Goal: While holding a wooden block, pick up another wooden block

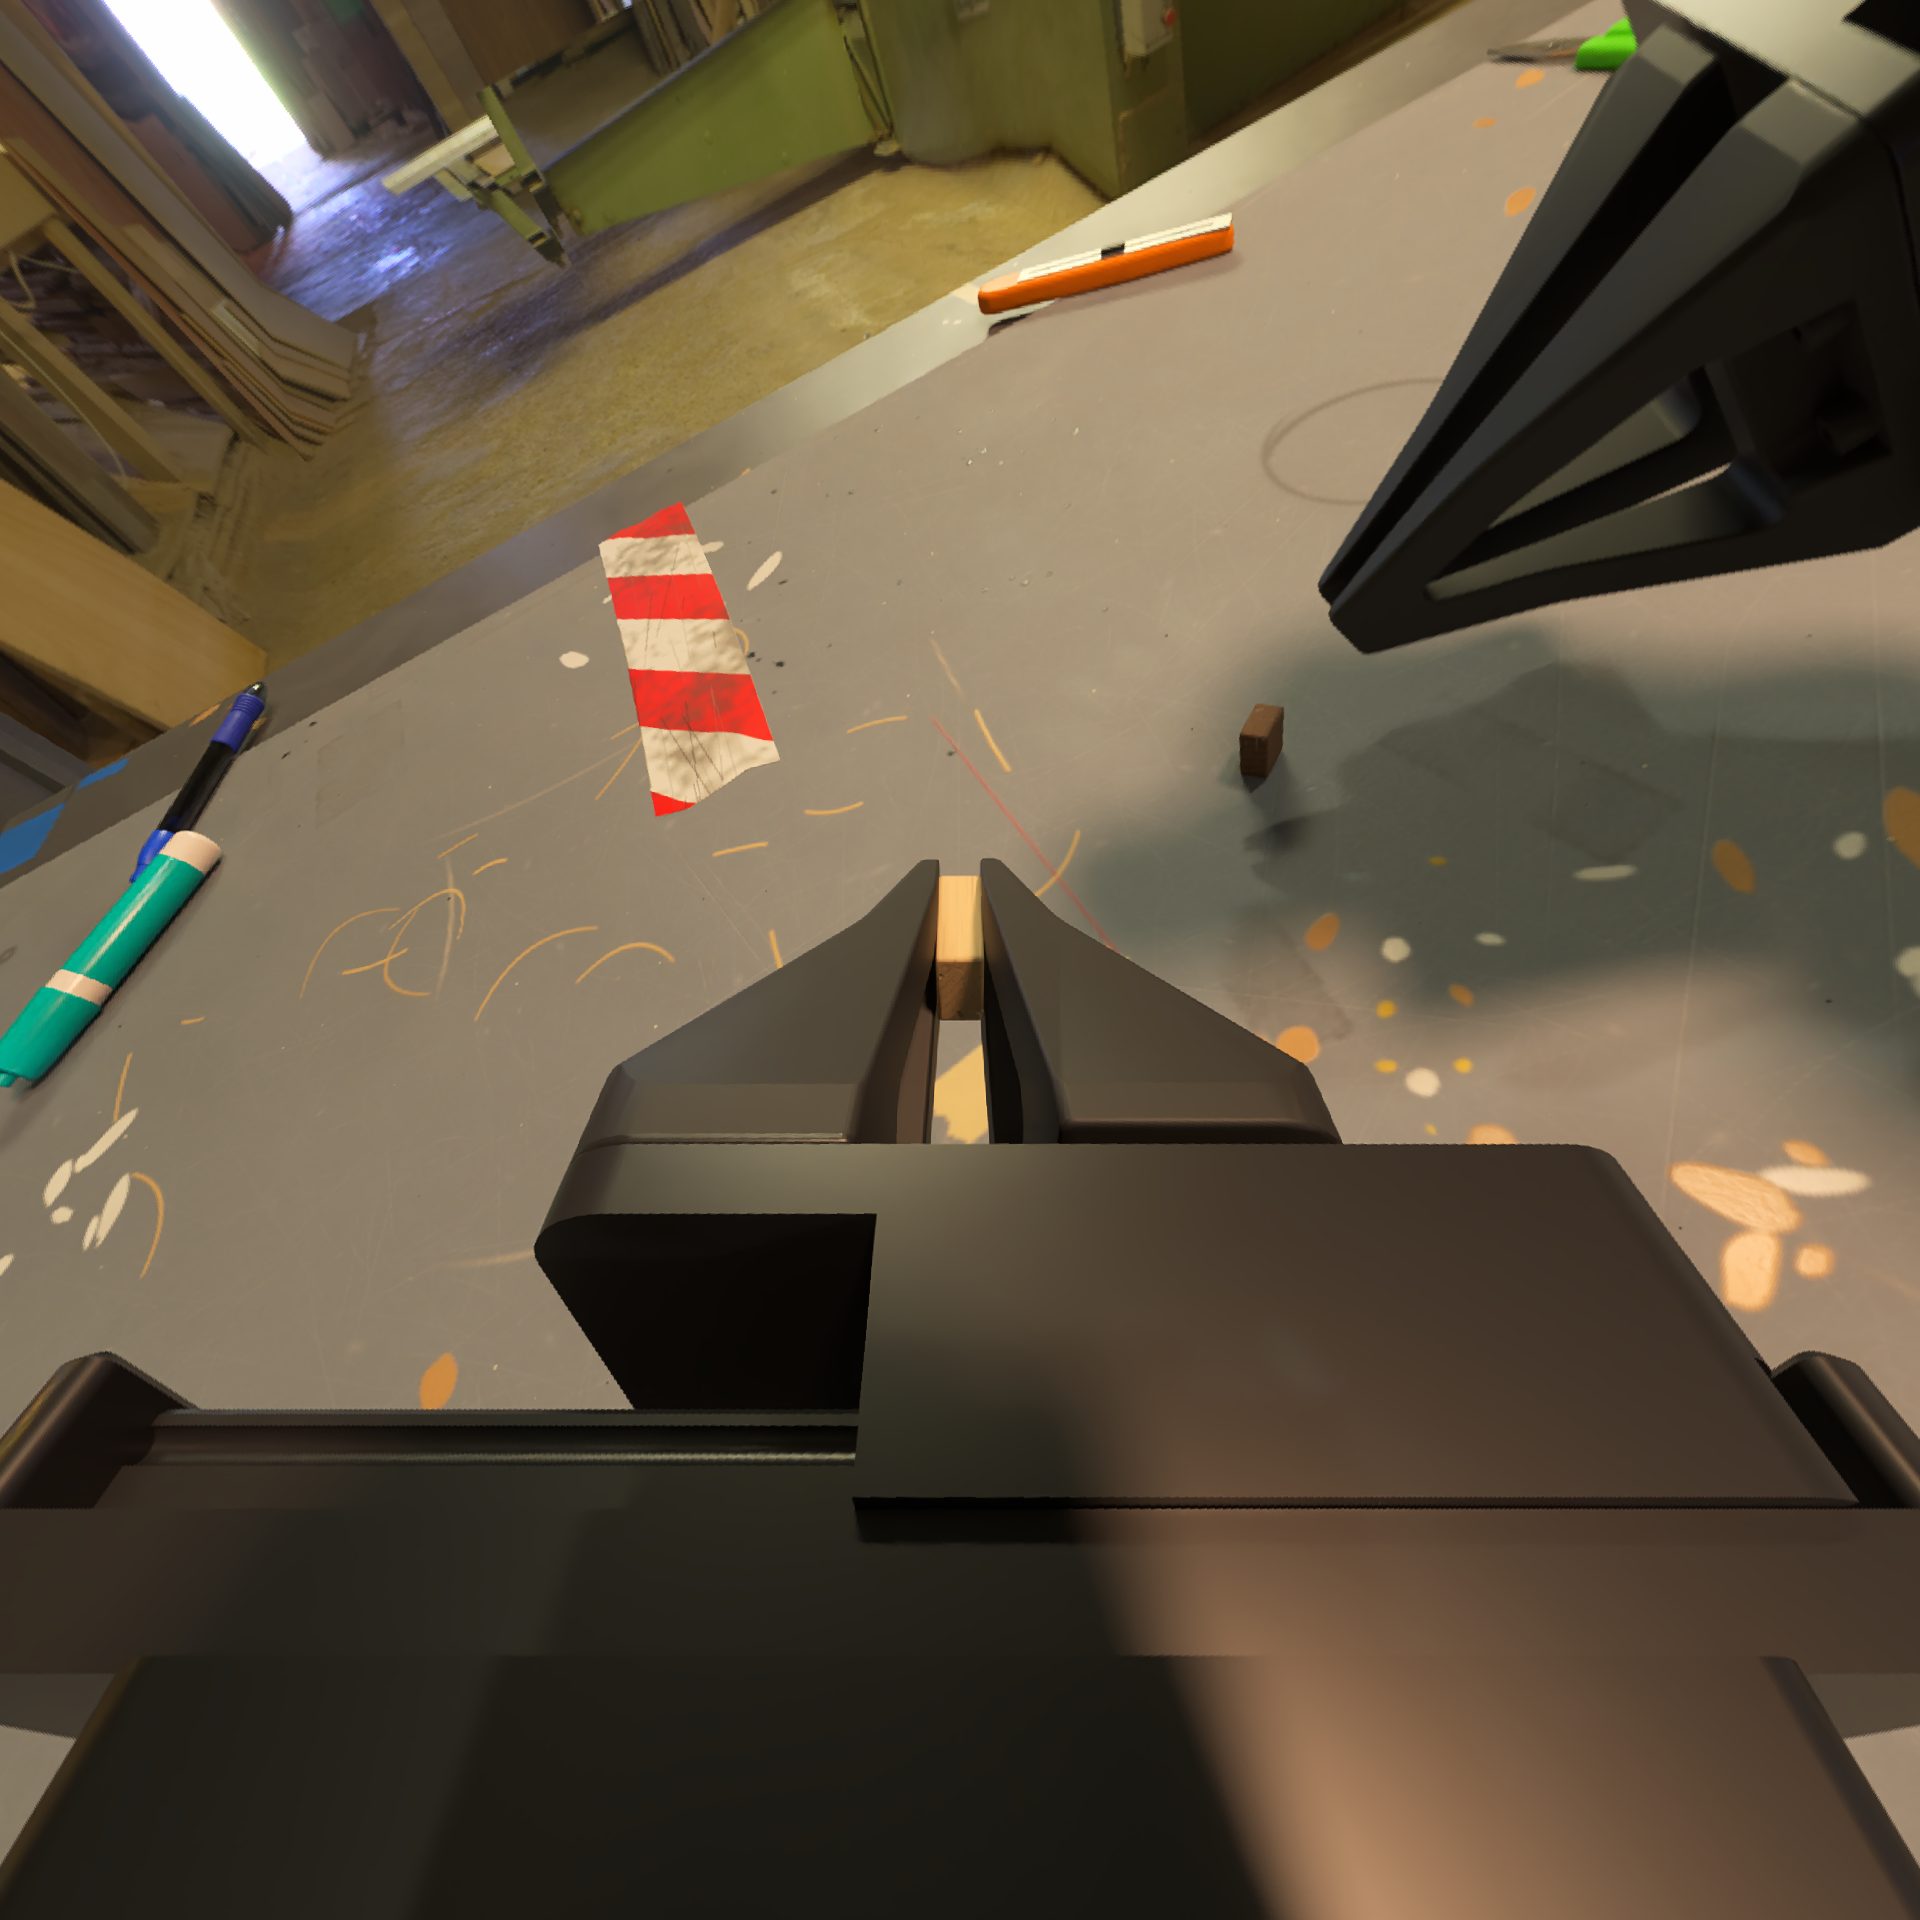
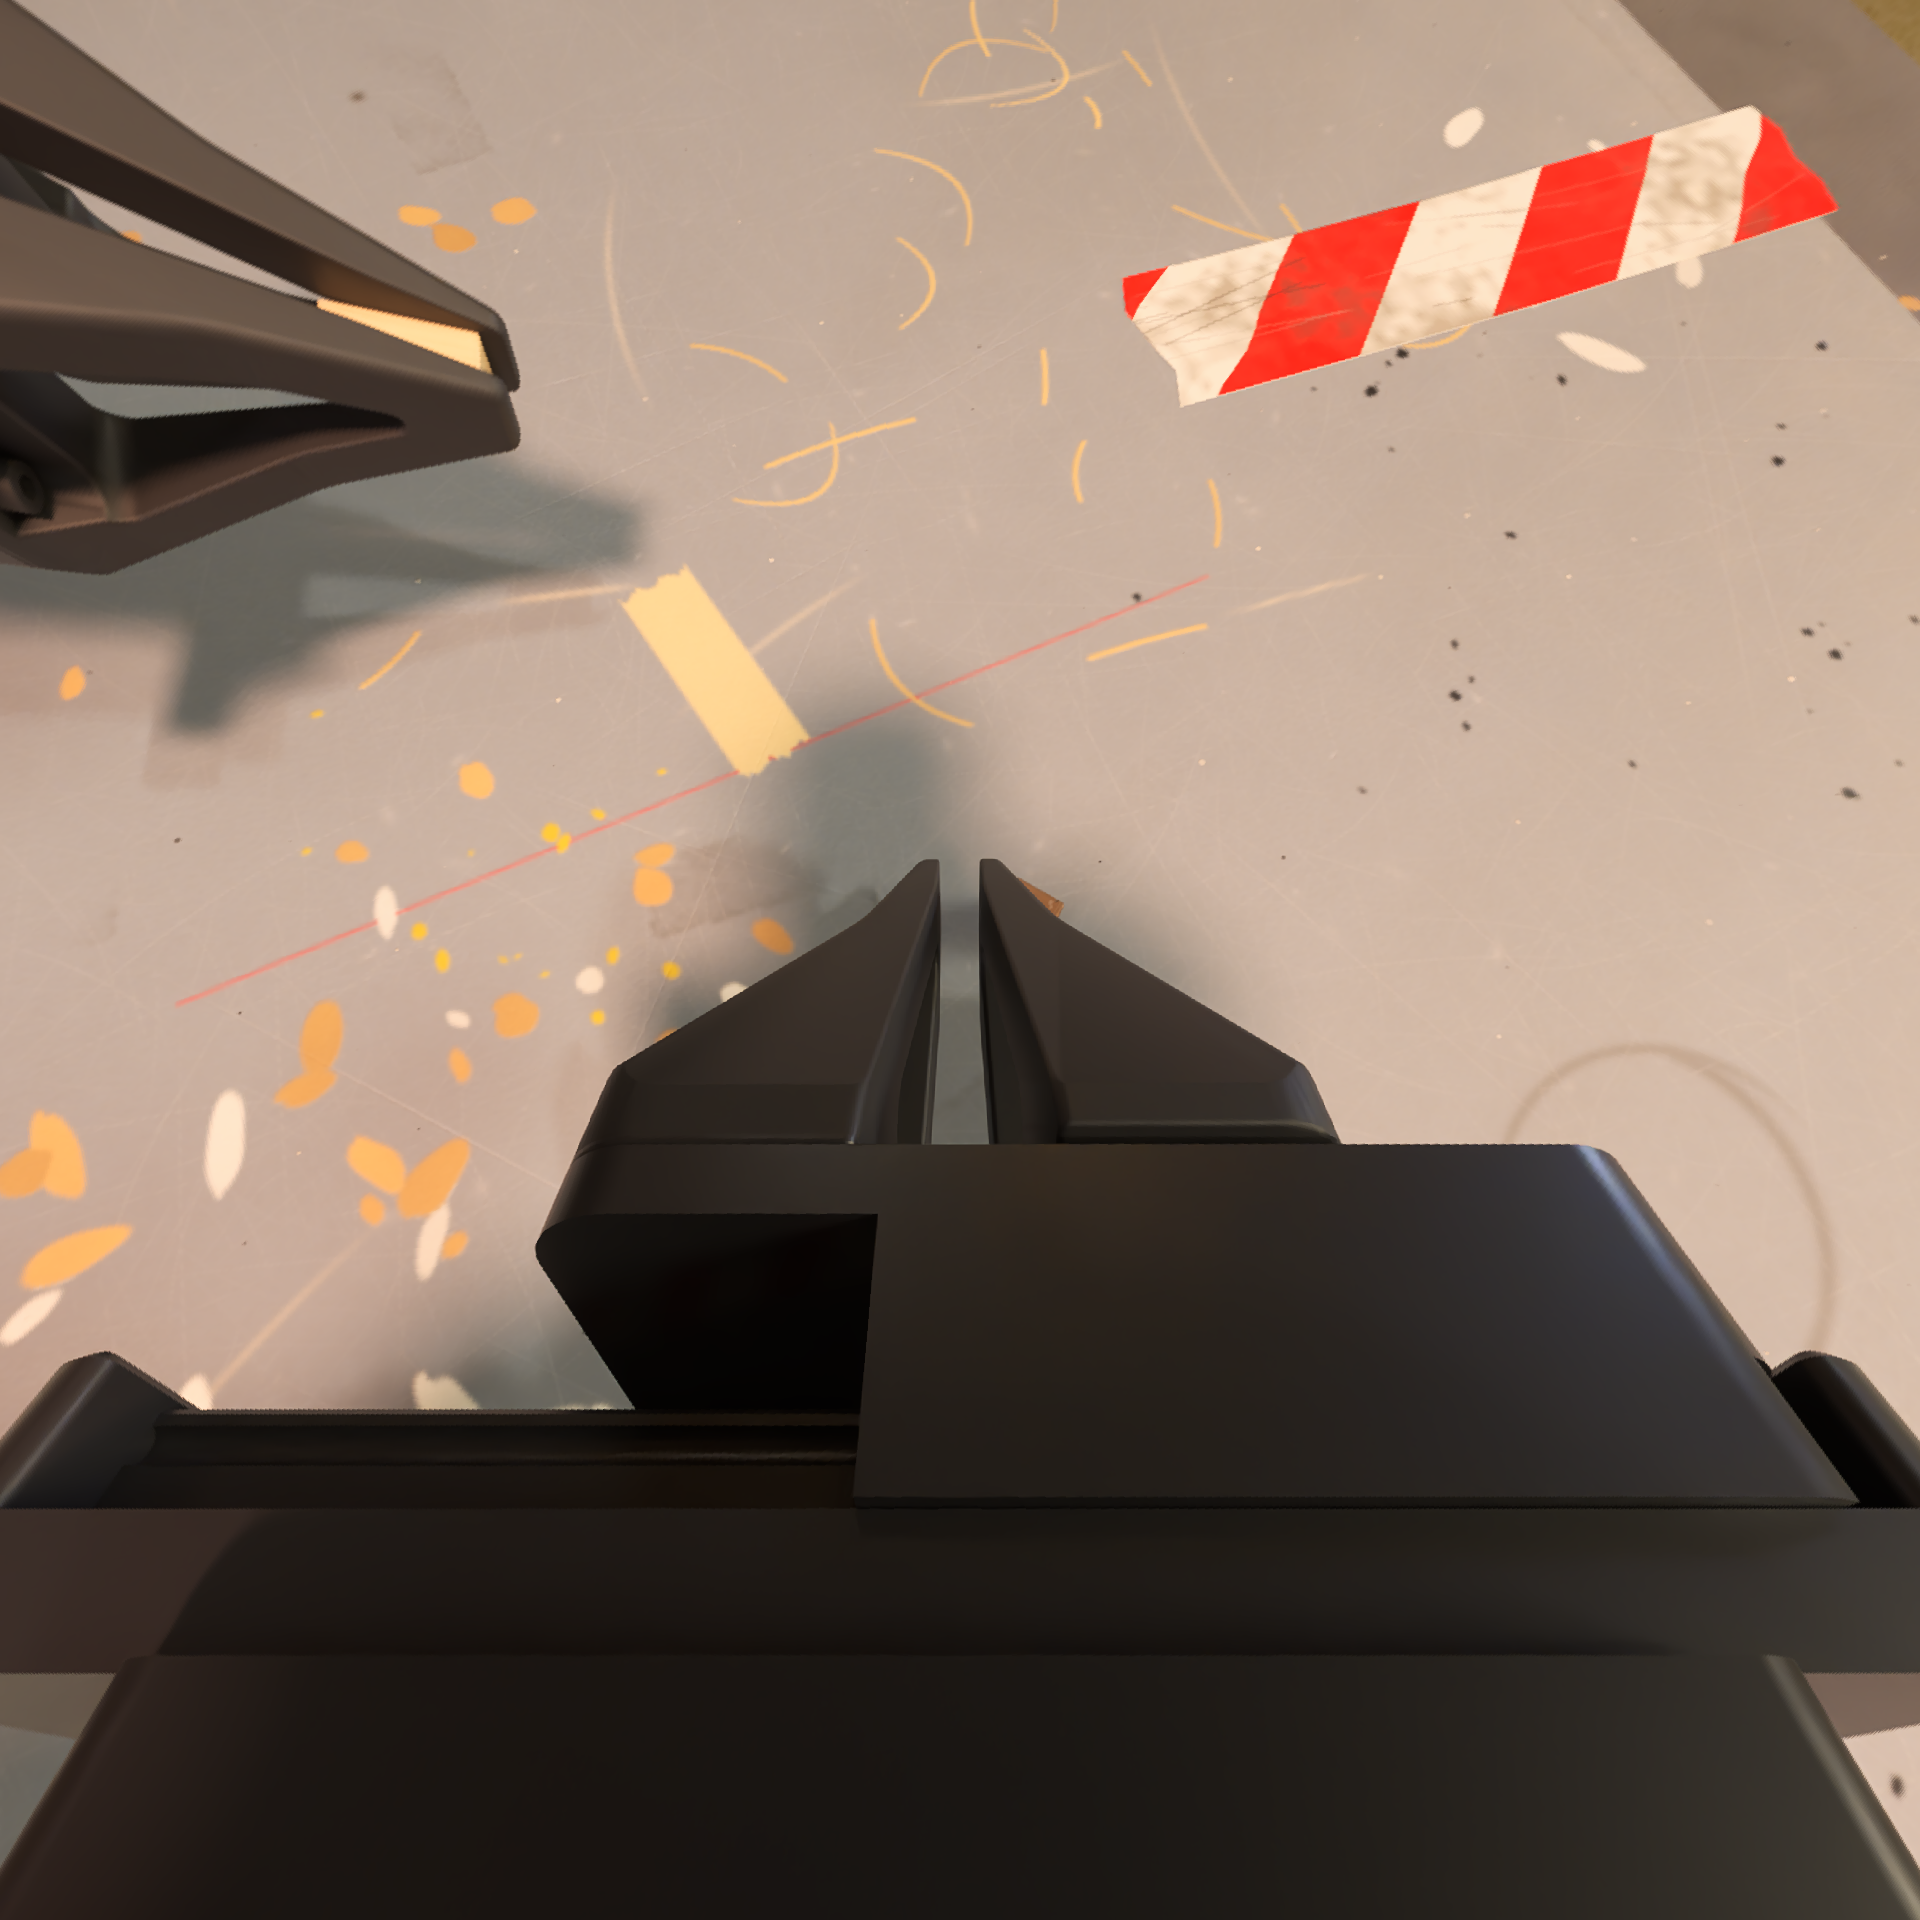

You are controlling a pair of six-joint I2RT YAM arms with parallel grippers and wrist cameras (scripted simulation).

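Observation:
My left gripper is shut on a light wooden block and holds it above the grey table. A small dark brown wooden block lies on the table ahead and to the right of it. My right gripper hangs above and just beyond that block, with its fingers together. In the right wrist view my right gripper holds nothing, and a corner of the brown block peeks out beside its right fingertip. The left gripper with the light block shows at the upper left.
A red and white striped tape strip lies left of centre. An orange tool lies near the table's far edge. A teal marker and a blue pen lie at the left. A beige tape piece lies between the grippers.

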